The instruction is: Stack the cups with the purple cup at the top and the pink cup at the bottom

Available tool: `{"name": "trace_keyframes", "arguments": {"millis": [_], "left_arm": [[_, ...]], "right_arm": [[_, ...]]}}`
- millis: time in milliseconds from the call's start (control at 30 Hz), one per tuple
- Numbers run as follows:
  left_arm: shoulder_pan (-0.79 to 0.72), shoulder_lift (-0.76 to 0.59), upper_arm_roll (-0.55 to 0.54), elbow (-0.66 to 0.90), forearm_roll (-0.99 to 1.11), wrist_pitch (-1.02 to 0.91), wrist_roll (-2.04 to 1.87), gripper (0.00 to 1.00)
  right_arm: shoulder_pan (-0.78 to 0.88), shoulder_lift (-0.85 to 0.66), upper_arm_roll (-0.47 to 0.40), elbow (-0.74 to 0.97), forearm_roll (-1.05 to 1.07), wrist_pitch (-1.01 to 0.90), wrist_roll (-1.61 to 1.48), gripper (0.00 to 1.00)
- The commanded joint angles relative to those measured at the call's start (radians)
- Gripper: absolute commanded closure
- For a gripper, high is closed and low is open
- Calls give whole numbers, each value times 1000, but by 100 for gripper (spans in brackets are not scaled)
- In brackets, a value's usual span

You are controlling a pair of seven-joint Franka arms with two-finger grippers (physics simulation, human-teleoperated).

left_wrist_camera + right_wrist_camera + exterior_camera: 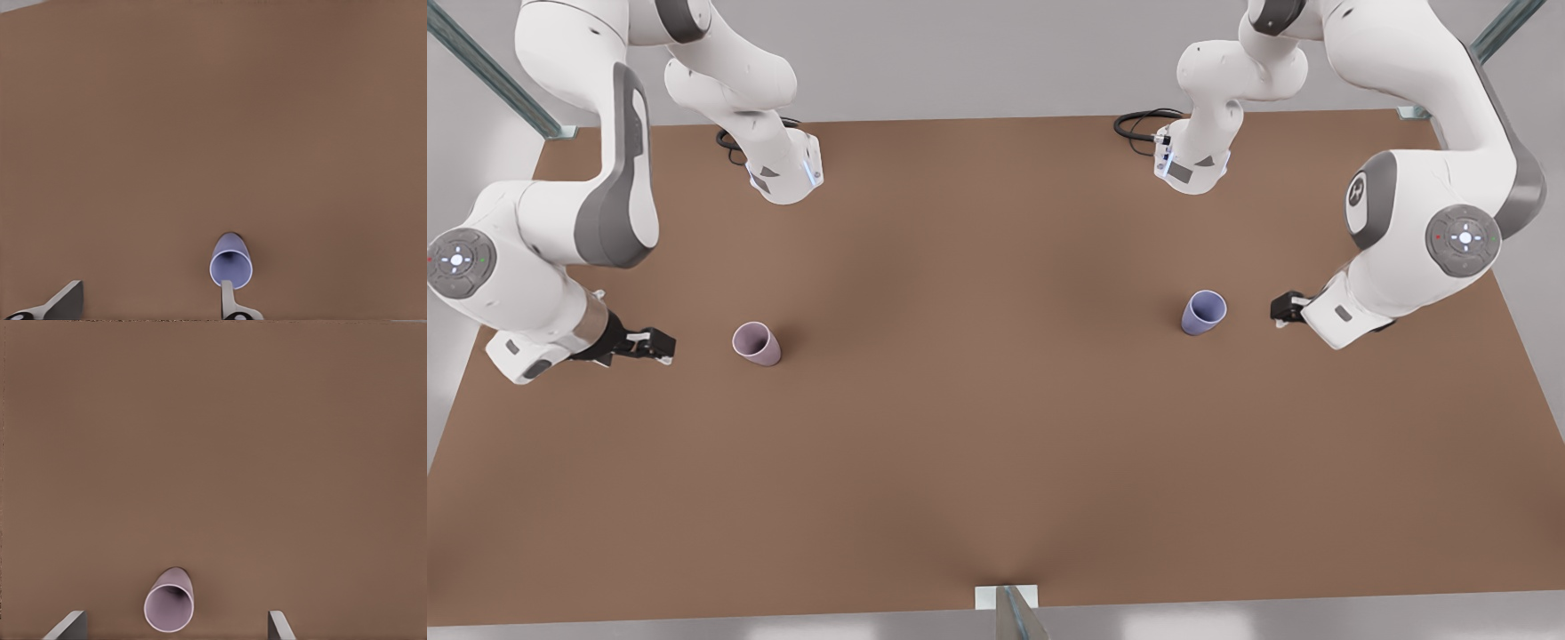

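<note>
Two cups are standing upright and well apart on the brown worktop (996,427). Taking the pink cup (757,343) as landmark: the right end effector (660,347) is waiting near it on the front view's left, fingers apart. The purple cup (1203,312) is standing far to its right, and the left end effector (1282,308) is hovering just beyond, fingers also apart.

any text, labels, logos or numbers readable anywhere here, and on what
No readable words or numbers.
A small round emblem on the grey joint cap of the arm at the front view's right: too blurred to read.
Round control pads with white marks and coloured dots on both arms' joints: symbols, no text.
The pink cup, the purple cup and the table: unmarked.
</note>
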Motion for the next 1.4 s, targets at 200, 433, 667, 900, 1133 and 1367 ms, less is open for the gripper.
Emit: {"name": "trace_keyframes", "arguments": {"millis": [200, 433, 667, 900, 1133, 1367], "left_arm": [[-6, 17, -2, -11, -1, 19, -21, 0], [-6, 35, 0, -32, -24, 39, -20, 0], [-8, 21, 2, -124, -24, 124, -20, 0], [-8, 24, 2, -124, -24, 118, -20, 0], [-9, 24, 2, -124, -24, 113, -21, 0], [-11, 21, 0, -124, -24, 105, -37, 0]], "right_arm": [[-12, 1, -50, -115, 6, 100, -18, 0], [-40, -32, -51, -353, 18, 344, -99, 0], [17, -32, -31, -595, 32, 579, -170, 0], [17, 11, -21, -650, 36, 609, -291, 0], [11, 4, -22, -721, 39, 608, -305, 0], [11, 11, -24, -769, 39, 657, -308, 3]]}}
